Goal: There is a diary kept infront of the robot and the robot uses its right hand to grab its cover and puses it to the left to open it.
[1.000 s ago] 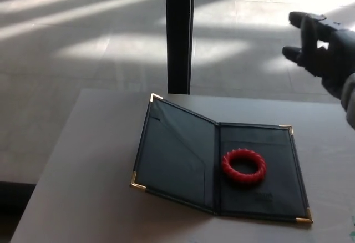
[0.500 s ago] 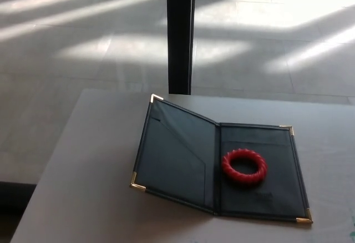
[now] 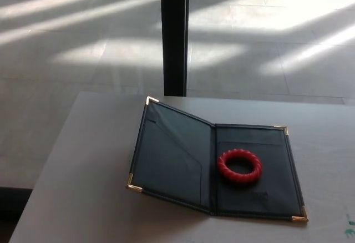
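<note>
The diary (image 3: 183,162) lies open on the grey table (image 3: 83,187) in the head view, a dark folder with gold corner tips. Its left cover (image 3: 169,154) is swung over to the left and stands slightly raised off the table. Its right half (image 3: 277,190) lies flat. A red twisted ring (image 3: 239,166) rests on the right half, near the spine. Neither of my hands shows in the picture.
A black vertical post (image 3: 173,35) rises behind the table's far edge, just beyond the diary's top left corner. Sunlit floor tiles (image 3: 83,43) stretch behind. The table's left edge (image 3: 47,165) runs diagonally at the picture's left.
My right hand, raised at the upper right one second ago, has left the picture. The whole view has shifted slightly left and down. The diary and the ring have not moved.
</note>
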Controlling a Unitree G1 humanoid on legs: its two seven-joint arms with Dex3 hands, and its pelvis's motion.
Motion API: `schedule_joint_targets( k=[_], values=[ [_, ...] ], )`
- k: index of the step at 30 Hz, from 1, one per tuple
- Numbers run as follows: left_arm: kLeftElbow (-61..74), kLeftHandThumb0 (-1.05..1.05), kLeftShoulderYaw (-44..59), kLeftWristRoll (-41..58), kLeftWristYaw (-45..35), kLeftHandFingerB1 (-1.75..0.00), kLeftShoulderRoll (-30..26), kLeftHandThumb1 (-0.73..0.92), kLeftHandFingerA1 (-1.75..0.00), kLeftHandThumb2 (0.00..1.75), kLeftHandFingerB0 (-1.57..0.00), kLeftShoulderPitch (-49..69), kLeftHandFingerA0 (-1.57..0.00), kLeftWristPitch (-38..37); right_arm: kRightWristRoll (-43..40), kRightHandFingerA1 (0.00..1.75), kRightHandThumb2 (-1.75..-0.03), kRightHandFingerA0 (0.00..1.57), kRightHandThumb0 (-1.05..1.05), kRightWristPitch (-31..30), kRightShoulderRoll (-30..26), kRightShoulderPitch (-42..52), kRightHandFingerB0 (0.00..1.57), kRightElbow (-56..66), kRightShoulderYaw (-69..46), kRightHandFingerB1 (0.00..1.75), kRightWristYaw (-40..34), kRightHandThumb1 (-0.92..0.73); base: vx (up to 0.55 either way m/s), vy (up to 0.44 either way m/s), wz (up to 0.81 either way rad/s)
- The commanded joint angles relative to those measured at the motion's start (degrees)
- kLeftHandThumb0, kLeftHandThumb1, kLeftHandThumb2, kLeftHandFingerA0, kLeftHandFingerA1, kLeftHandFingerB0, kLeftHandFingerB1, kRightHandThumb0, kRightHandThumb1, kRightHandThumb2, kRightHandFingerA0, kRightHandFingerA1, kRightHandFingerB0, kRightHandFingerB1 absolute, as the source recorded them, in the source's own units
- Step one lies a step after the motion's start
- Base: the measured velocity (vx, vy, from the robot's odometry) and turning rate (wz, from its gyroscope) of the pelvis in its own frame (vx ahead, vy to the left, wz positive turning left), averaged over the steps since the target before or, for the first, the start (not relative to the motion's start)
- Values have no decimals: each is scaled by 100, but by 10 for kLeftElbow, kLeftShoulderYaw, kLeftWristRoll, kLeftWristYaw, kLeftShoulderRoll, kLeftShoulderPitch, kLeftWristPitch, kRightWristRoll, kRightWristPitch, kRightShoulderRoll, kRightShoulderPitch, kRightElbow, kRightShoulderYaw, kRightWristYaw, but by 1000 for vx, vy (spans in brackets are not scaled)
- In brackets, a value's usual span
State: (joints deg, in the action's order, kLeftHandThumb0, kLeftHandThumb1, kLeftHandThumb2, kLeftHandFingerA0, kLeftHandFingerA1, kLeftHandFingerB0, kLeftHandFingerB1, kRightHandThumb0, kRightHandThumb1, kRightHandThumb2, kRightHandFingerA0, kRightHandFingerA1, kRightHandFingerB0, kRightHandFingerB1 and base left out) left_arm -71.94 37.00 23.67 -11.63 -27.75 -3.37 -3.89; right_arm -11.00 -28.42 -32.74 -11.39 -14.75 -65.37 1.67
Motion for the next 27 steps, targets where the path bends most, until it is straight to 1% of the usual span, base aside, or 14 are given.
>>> schedule_joint_targets(
  k=[1, 2, 4, 9, 10, 13, 14, 16, 20, 22, 23, 25, 26, 27],
  values=[
    [-2, -105, 7, 6, -1, -130, -2, 71, -147, 149, -44, 4, -64, -14, -18, 113, -124, 82, -71, 163, 26, 76, 52, -101, -64, 96, -55, -82, 0, 0, 0],
    [-2, -105, 7, 6, 1, -130, -1, 70, -146, 148, -47, 4, -67, -14, -22, 126, -74, 78, -78, 166, 32, 80, 44, -118, -65, 115, -56, -92, 0, 0, 0],
    [-1, -105, 8, 8, -1, -131, 1, 70, -148, 149, -46, 1, -66, -13, -44, 133, -71, 69, -77, 178, 80, 92, 42, -130, -75, 111, -55, -92, 0, 0, 0],
    [-2, -105, 5, 5, 3, -128, 6, 70, -146, 149, -42, -1, -63, -13, -50, 136, -76, 77, -75, 189, 133, 105, 36, -115, -60, 115, -58, -92, 0, 0, 0],
    [-3, -105, 5, 4, 4, -129, 7, 72, -147, 149, -43, -1, -64, -15, -48, 113, -118, 78, -75, 190, 155, 106, 49, -116, -53, 90, -67, -78, 0, 0, 0],
    [0, -105, 4, 4, 7, -128, 8, 75, -148, 151, -39, -2, -62, -14, -53, 110, -115, 76, -71, 197, 181, 107, 50, -117, -37, 89, -63, -77, 0, 0, 0],
    [0, -105, 7, 8, 6, -130, 10, 73, -150, 152, -41, -3, -63, -14, -48, 129, -72, 75, -72, 196, 187, 107, 45, -122, -25, 108, -65, -92, 0, 0, 0],
    [1, -105, 7, 7, 2, -132, 10, 73, -151, 152, -42, 4, -64, -15, -44, 107, -115, 78, -70, 205, 195, 119, 55, -117, -8, 90, -54, -75, 0, 0, 0],
    [0, -105, 8, 8, 2, -134, 10, 72, -152, 154, -42, 4, -59, -14, -46, 123, -71, 74, -72, 219, 201, 124, 51, -130, 14, 99, -53, -92, 0, 0, 0],
    [-1, -105, 11, 10, 4, -134, 10, 73, -152, 152, -46, 3, -65, -12, -44, 102, -116, 76, -71, 230, 205, 135, 58, -135, 40, 88, -38, -76, 0, 0, 0],
    [-2, -105, 12, 11, 2, -135, 11, 72, -151, 151, -48, 5, -66, -14, -46, 115, -73, 74, -75, 224, 209, 143, 51, -121, 49, 96, -34, -92, 0, 0, 0],
    [-4, -105, 13, 10, 2, -135, 10, 72, -152, 152, -45, 4, -63, -14, -52, 101, -116, 77, -72, 230, 207, 148, 57, -125, 62, 87, -38, -76, 0, 0, 0],
    [-3, -105, 11, 7, -1, -132, 10, 73, -151, 154, -40, 6, -60, -17, -56, 112, -71, 78, -76, 233, 206, 150, 52, -127, 67, 95, -39, -92, 0, 0, 0],
    [-2, -105, 13, 8, 0, -132, 10, 73, -151, 153, -42, 5, -62, -16, -60, 99, -116, 77, -72, 235, 205, 149, 59, -130, 72, 88, -40, -75, 0, 0, 0]
  ],
)
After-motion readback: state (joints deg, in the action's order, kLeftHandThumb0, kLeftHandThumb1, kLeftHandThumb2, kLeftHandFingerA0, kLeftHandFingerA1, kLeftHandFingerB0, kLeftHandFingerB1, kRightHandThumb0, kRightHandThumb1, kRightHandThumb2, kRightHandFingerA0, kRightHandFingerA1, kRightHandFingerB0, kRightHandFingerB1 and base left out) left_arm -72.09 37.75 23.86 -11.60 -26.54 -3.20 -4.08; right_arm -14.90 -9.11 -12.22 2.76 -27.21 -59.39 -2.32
